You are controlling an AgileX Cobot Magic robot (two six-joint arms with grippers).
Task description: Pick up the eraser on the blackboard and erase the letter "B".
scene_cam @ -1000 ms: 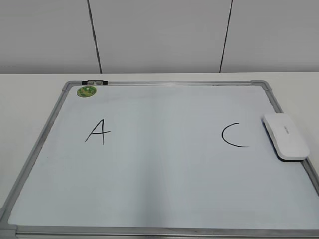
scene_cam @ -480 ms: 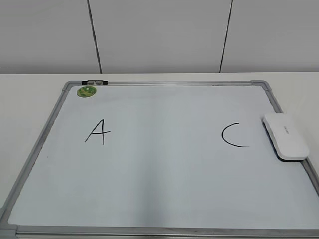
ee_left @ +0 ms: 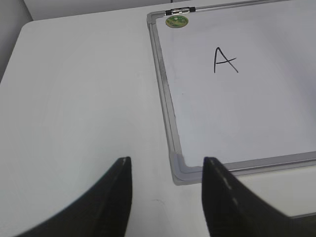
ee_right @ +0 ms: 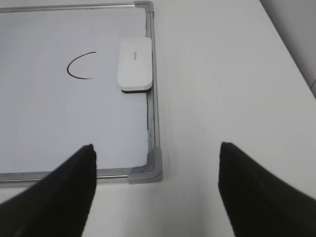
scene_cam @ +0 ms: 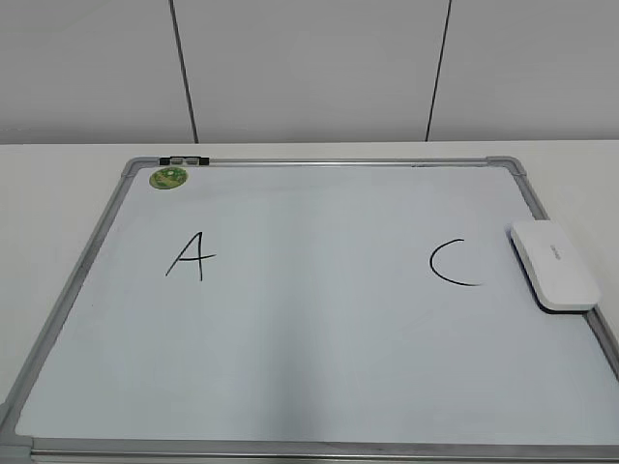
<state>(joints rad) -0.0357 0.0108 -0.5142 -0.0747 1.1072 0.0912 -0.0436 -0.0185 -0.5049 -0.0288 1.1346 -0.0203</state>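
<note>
The blackboard (scene_cam: 319,338) lies flat on the table, a white board in a silver frame. The white eraser (scene_cam: 554,264) rests on its right edge, beside a black "C" (scene_cam: 453,263). A black "A" (scene_cam: 191,256) is at the left. No letter "B" shows; the board between "A" and "C" is blank. My left gripper (ee_left: 166,160) is open and empty over the table by the board's near left corner. My right gripper (ee_right: 156,145) is open and empty over the near right corner, well short of the eraser (ee_right: 135,64). Neither gripper shows in the exterior view.
A small round green magnet (scene_cam: 167,177) sits at the board's far left corner, beside a clip on the frame (scene_cam: 184,159). White table (ee_left: 74,98) surrounds the board on the left and on the right (ee_right: 222,74). A grey wall stands behind.
</note>
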